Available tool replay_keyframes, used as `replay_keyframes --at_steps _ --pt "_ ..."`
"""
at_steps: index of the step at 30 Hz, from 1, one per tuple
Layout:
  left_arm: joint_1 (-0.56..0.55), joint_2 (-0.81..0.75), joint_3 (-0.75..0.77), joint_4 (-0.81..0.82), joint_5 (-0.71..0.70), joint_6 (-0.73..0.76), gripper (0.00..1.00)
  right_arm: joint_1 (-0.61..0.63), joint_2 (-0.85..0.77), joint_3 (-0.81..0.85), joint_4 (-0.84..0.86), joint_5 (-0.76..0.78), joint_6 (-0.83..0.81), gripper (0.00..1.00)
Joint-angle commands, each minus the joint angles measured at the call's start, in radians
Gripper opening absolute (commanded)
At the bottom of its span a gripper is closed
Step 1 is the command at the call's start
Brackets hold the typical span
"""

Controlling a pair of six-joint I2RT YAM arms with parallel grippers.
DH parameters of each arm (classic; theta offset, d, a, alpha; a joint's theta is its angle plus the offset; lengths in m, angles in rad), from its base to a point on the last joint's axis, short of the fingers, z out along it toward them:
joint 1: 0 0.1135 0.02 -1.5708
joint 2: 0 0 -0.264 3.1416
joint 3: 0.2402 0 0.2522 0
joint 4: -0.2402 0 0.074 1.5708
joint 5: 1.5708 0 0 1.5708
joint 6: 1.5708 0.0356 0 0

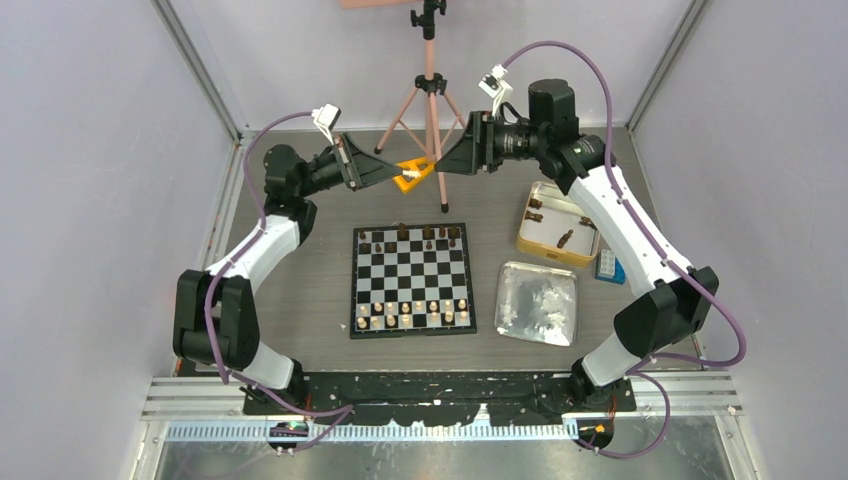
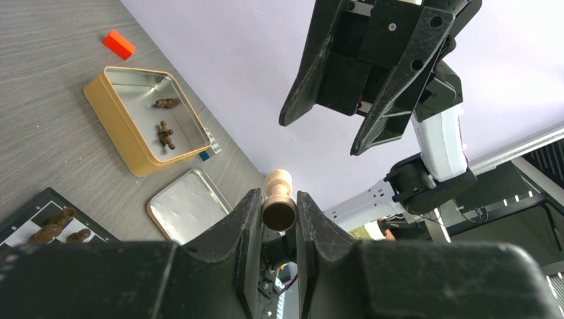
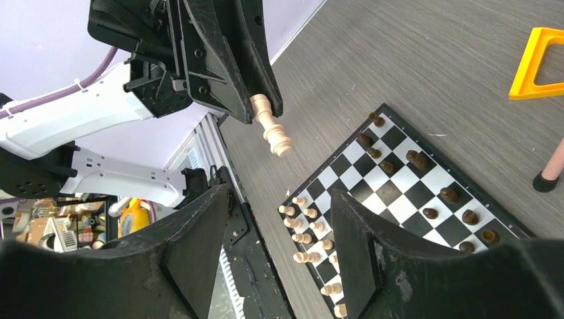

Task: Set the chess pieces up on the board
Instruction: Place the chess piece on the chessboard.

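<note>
The board (image 1: 412, 279) lies mid-table, with light tan pieces (image 1: 412, 312) on its near rows and dark pieces (image 1: 410, 235) along its far rows. My left gripper (image 1: 400, 178) is raised beyond the board's far edge and shut on a light tan chess piece (image 2: 279, 183), which points out towards the right gripper. The piece also shows in the right wrist view (image 3: 273, 129). My right gripper (image 1: 440, 165) faces it a short gap away, open and empty (image 3: 279, 199). A few dark pieces (image 2: 163, 133) lie in the gold-rimmed tin (image 1: 558, 224).
A shiny silver tray (image 1: 540, 302) sits right of the board. A yellow triangular block (image 1: 414, 170) lies under the grippers by a pink tripod (image 1: 428, 100). A blue block (image 1: 607, 266) lies beside the tin and an orange block (image 2: 119, 44) farther off.
</note>
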Motion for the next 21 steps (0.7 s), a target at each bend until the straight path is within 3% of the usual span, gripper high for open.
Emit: replay_keyframes --at_steps 1,21 --pt "0.004 -0.051 -0.016 0.063 -0.023 0.014 0.00 -0.005 0.005 -0.007 0.076 -0.041 0.034 0.64" --pt "0.003 -0.062 -0.054 0.104 -0.066 0.024 0.00 -0.012 0.008 -0.059 0.179 -0.072 0.126 0.65"
